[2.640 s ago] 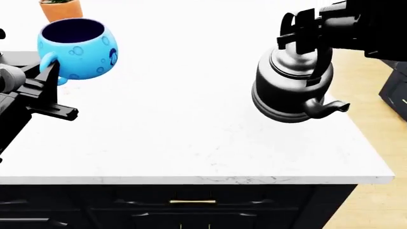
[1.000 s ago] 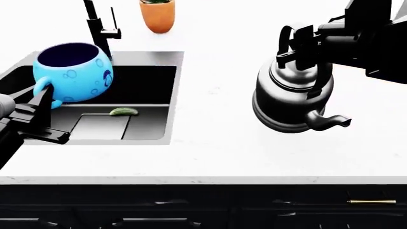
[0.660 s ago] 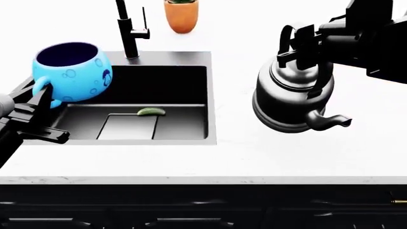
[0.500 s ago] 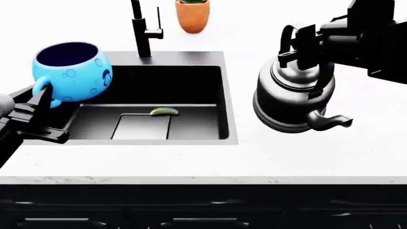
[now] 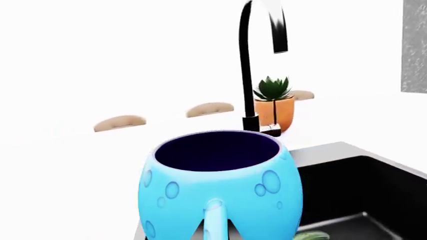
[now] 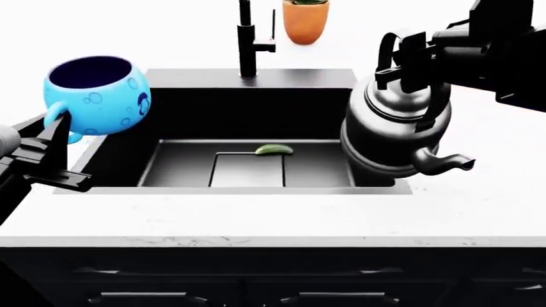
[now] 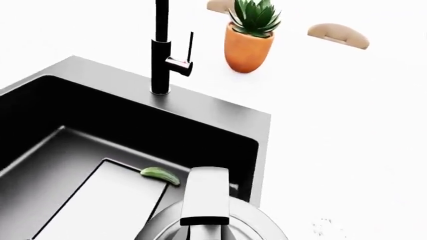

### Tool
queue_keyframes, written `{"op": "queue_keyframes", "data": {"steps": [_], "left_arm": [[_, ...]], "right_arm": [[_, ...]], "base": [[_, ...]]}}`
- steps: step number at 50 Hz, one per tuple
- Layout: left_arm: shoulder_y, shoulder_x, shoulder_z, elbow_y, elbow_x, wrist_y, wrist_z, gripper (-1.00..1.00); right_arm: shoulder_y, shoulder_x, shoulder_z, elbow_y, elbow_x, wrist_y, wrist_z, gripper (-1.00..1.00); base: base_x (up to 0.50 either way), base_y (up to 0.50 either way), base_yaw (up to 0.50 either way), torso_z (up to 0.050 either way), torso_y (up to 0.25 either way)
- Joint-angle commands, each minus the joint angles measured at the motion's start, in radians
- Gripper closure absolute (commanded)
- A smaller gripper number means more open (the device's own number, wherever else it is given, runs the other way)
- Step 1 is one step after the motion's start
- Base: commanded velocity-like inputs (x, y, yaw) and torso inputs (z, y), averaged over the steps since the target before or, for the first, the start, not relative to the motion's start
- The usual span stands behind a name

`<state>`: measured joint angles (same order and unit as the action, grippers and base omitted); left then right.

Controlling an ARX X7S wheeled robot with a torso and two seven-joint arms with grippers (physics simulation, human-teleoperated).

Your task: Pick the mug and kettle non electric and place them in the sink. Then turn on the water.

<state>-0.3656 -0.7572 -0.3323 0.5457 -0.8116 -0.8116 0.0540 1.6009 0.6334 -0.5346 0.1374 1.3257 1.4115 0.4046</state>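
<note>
A white tabletop (image 6: 256, 217) holds a black sink (image 6: 256, 121) seen from the robot's head. The left end effector (image 6: 53, 144) is clamped on the small handle of the blue mug (image 6: 98, 96), holding it upright in the air over the sink's left rim. The right end effector (image 6: 408, 54) grips the arched handle of the dark grey kettle (image 6: 397, 131), which hangs over the sink's right edge with its spout pointing right. A small green object (image 6: 273, 149) lies on the sink floor beside a flat panel (image 6: 247, 169). A slim black faucet (image 6: 247, 38) stands behind the basin, with an orange plant pot (image 6: 305, 20) near it.
</note>
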Motion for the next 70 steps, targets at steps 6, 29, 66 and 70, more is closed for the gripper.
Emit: {"op": "queue_keyframes", "data": {"steps": [6, 29, 66, 70], "left_arm": [[-0.009, 0.001, 0.006, -0.006, 0.004, 0.010, -0.002, 1.00], [-0.015, -0.002, 0.021, 0.001, 0.001, 0.006, -0.009, 1.00], [-0.004, -0.005, 0.009, 0.005, -0.010, 0.012, -0.013, 1.00], [-0.005, -0.005, 0.009, 0.003, -0.010, 0.014, -0.014, 1.00]], "right_arm": [[0.020, 0.004, -0.006, 0.007, -0.014, -0.011, 0.003, 1.00], [0.002, 0.040, 0.020, 0.003, 0.030, -0.015, 0.070, 1.00], [0.010, 0.041, -0.006, 0.010, 0.048, -0.034, 0.072, 1.00], [0.017, 0.037, -0.012, 0.015, 0.045, -0.036, 0.068, 1.00]], "base": [[0.00, 0.50, 0.00, 0.002, 0.002], [0.00, 0.29, 0.00, 0.000, 0.001], [0.22, 0.00, 0.00, 0.001, 0.001], [0.29, 0.00, 0.00, 0.000, 0.003]]}}
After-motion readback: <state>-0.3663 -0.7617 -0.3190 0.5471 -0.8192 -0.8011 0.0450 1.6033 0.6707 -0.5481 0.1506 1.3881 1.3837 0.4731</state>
